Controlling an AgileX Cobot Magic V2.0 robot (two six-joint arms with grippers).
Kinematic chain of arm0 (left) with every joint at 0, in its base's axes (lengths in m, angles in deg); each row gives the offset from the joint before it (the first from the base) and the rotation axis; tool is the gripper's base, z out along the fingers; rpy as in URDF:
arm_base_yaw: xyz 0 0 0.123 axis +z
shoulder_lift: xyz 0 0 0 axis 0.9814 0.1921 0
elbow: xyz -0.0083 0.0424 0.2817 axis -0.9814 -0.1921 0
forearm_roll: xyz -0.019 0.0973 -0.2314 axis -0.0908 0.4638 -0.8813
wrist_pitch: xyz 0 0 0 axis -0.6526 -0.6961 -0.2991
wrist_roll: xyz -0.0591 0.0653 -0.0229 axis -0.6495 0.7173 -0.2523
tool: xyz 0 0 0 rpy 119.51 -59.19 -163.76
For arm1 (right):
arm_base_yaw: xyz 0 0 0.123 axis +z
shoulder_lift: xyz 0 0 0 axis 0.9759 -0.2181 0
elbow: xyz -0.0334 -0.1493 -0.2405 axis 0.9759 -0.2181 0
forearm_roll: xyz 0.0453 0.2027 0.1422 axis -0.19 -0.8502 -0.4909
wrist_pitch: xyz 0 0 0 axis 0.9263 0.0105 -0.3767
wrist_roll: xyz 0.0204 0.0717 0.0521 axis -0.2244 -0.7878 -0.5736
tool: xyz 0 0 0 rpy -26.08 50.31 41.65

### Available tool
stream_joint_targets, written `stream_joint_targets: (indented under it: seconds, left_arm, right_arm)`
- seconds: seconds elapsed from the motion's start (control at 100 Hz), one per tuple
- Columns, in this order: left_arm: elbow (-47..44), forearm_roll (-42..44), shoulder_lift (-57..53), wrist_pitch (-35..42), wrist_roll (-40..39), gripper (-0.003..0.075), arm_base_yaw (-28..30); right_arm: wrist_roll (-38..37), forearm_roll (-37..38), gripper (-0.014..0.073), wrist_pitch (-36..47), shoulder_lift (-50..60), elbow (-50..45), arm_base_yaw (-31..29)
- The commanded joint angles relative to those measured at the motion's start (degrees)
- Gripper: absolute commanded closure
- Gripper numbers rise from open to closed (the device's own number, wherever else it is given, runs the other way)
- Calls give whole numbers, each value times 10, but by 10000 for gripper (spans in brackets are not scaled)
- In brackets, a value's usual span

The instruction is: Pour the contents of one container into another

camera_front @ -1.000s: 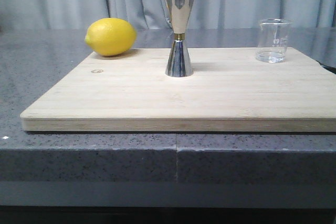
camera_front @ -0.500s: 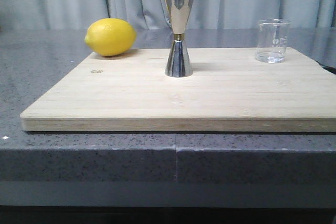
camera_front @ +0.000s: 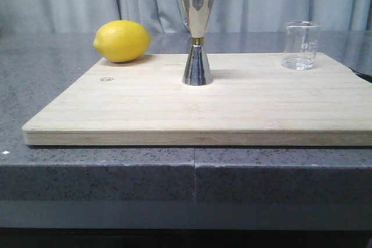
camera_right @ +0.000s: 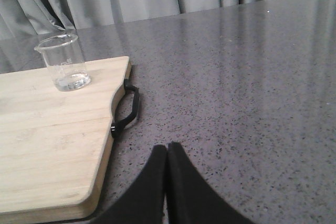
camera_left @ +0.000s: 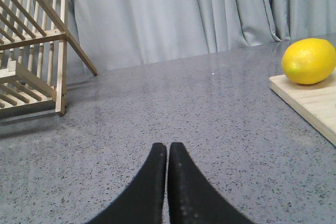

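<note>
A clear glass beaker (camera_front: 301, 45) stands upright at the far right of the wooden board (camera_front: 197, 108), with a little clear liquid at its bottom; it also shows in the right wrist view as beaker (camera_right: 65, 62). The steel jigger (camera_front: 197, 34) stands upright at the board's far middle. Neither gripper shows in the front view. My left gripper (camera_left: 167, 148) is shut and empty over bare counter left of the board. My right gripper (camera_right: 167, 147) is shut and empty over bare counter right of the board, well short of the beaker.
A yellow lemon (camera_front: 122, 40) rests at the board's far left corner, seen too as lemon (camera_left: 308, 61). A wooden dish rack (camera_left: 32, 51) stands far left on the counter. The board's black handle (camera_right: 127, 109) juts from its right edge. Grey curtains hang behind.
</note>
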Motion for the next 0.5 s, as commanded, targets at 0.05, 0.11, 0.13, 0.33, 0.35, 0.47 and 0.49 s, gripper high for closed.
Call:
stream_joint_targets:
  seconds: [0.05, 0.11, 0.13, 0.33, 0.35, 0.47, 0.49]
  left_arm:
    - [-12, -2, 5, 41, -7, 741, 2]
    - [-12, -2, 5, 41, -7, 741, 2]
    - [-12, -2, 5, 41, -7, 741, 2]
    - [-12, -2, 5, 41, -7, 741, 2]
    - [-12, -2, 5, 41, -7, 741, 2]
    - [-12, -2, 5, 41, -7, 741, 2]
    - [-12, -2, 5, 41, -7, 741, 2]
  right_arm:
    - [6, -8, 640, 103, 10, -16, -4]
    - [6, -13, 640, 97, 10, -20, -4]
    - [6, -13, 640, 97, 10, -21, -4]
    - [6, -13, 640, 90, 10, -21, -4]
    - [6, -14, 640, 87, 10, -21, -4]
    - [6, -14, 640, 83, 10, -21, -4]
    - [6, -14, 640, 83, 10, -21, -4]
